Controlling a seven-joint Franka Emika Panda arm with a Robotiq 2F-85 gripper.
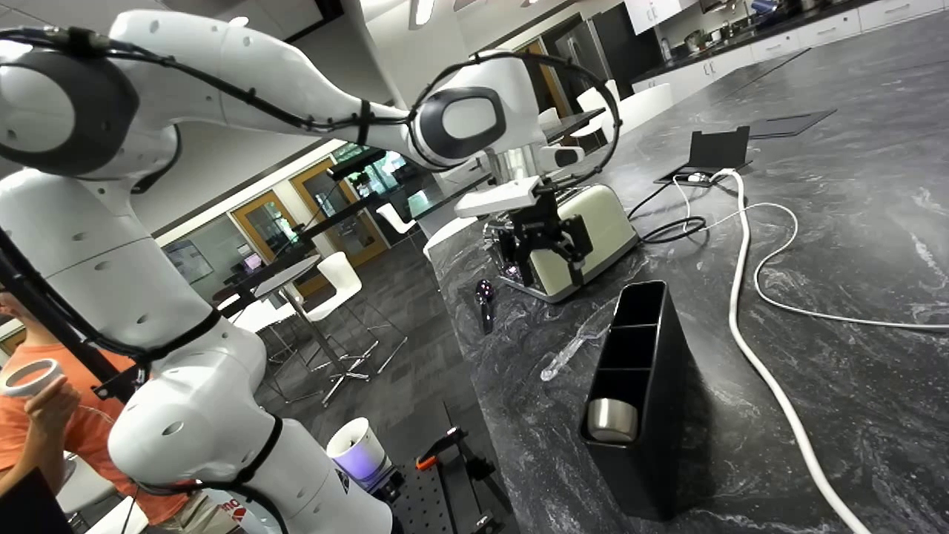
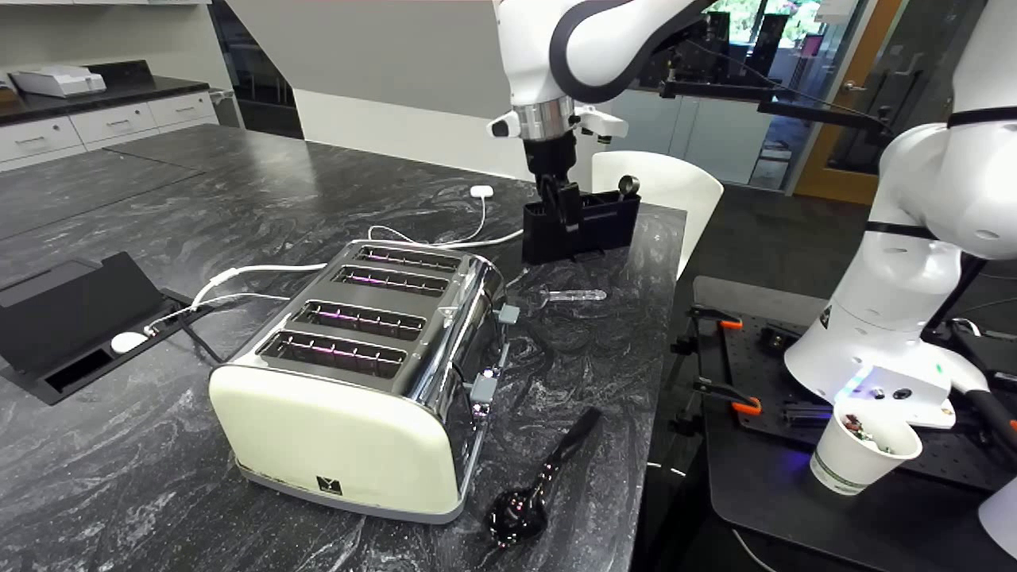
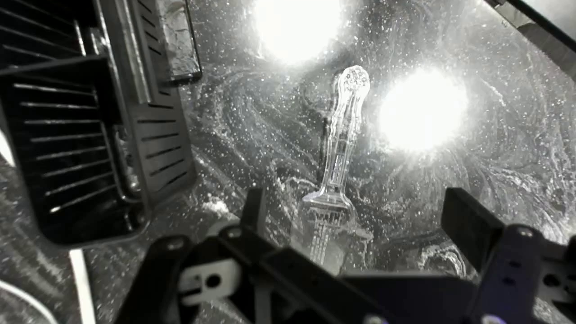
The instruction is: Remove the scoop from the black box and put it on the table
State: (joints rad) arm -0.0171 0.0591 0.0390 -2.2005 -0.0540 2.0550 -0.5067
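– so which is the scoop [image 3: 334,180]?

– the round silvery one, by my reading. it is still in the end compartment of the black box [image 1: 662,400].

– and the tool [image 3: 355,193]?

– fingers spread wide above the clear utensil on the table, gripping nothing.

– then the removing and setting down looks still to be done. how would it handle, if it had to be lifted?

– light, i'd guess; it looks like metal. stiff enough not to bend, but smooth and likely to slip.

– where would you take hold?

– across the round end that shows at the top of the box, a finger on either side, closing gently. the rest is down in the box, so it should give poor purchase.

– anything to mix it up with?

– the clear utensil lying on the table. i'd leave that where it is.
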